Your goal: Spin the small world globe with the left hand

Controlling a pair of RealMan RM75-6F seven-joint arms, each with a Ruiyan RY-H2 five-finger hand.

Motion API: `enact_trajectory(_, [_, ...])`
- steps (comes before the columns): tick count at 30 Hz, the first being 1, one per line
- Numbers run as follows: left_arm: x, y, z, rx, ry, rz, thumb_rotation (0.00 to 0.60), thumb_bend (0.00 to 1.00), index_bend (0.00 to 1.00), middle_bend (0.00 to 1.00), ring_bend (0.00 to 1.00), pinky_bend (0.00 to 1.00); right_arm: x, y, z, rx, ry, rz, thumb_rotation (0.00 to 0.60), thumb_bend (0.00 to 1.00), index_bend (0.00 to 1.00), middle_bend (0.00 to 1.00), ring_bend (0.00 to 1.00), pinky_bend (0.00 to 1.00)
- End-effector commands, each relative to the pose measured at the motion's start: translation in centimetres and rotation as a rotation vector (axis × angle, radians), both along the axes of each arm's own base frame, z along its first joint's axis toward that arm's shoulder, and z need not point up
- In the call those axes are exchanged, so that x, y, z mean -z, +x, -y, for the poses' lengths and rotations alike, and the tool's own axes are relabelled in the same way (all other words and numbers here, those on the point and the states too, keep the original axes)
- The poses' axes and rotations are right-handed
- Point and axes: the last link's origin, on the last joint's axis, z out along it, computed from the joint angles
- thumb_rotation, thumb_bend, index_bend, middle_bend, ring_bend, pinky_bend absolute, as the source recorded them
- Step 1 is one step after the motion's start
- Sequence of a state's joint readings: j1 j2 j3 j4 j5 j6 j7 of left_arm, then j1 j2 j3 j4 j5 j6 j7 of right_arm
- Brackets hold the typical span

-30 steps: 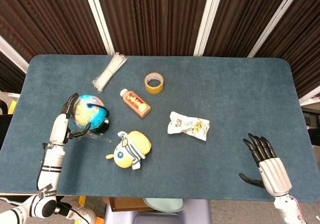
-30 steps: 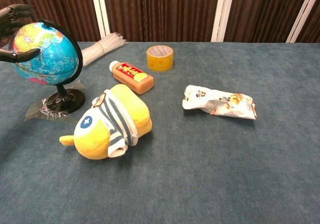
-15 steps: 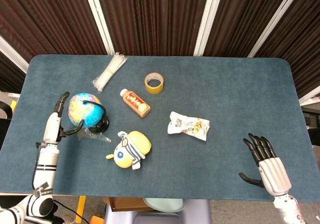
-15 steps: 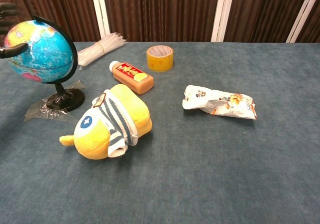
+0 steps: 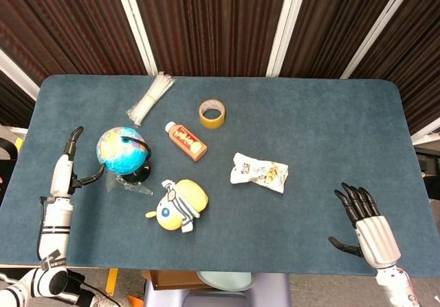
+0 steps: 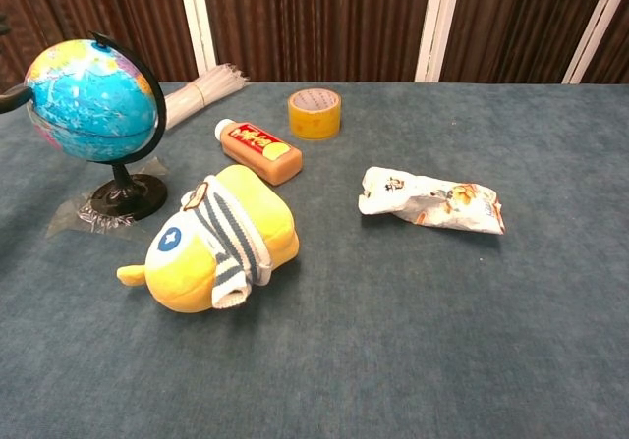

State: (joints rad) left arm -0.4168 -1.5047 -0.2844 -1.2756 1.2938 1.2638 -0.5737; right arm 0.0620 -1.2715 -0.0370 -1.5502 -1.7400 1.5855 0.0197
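Note:
The small world globe (image 5: 121,150), blue with yellow land, stands on a black stand at the table's left, on a clear plastic scrap. It also fills the upper left of the chest view, the globe (image 6: 90,99) held in its black arc. My left hand (image 5: 64,169) is just left of it, fingers stretched up and apart, holding nothing. Its thumb reaches toward the globe's lower left; I cannot tell whether the tip touches. In the chest view only that thumb tip shows at the left edge. My right hand (image 5: 361,219) rests open near the front right corner.
A yellow plush toy (image 5: 179,203) lies just right of the globe's base. Behind it are a small brown bottle (image 5: 185,141), a tape roll (image 5: 212,112) and a bundle of white cable ties (image 5: 152,97). A snack packet (image 5: 259,172) lies mid-table.
My left hand has drawn back to the left off the globe, which it was cupping a second ago. The globe's face has turned. The right hand has not moved.

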Motion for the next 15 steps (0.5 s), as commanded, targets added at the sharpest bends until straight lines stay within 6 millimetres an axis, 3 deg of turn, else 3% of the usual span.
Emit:
enact_trajectory(1, [0.0,0.1,-0.5,-0.004,-0.003,0.004,0.599,0.32,0.00,0.00,0.00,0.00,0.0,0.0,0.0,0.000,-0.002,0.000,0.600,0.13,0.00,0.00,0.00,0.00])
enact_trajectory(15, [0.0,-1.0,-3.3,-0.069,-0.013,0.016,0.599,0.32,0.00,0.00,0.00,0.00,-0.4,-0.1,0.0,0.006,-0.029,-0.005,0.600,0.13,0.00,0.00,0.00,0.00])
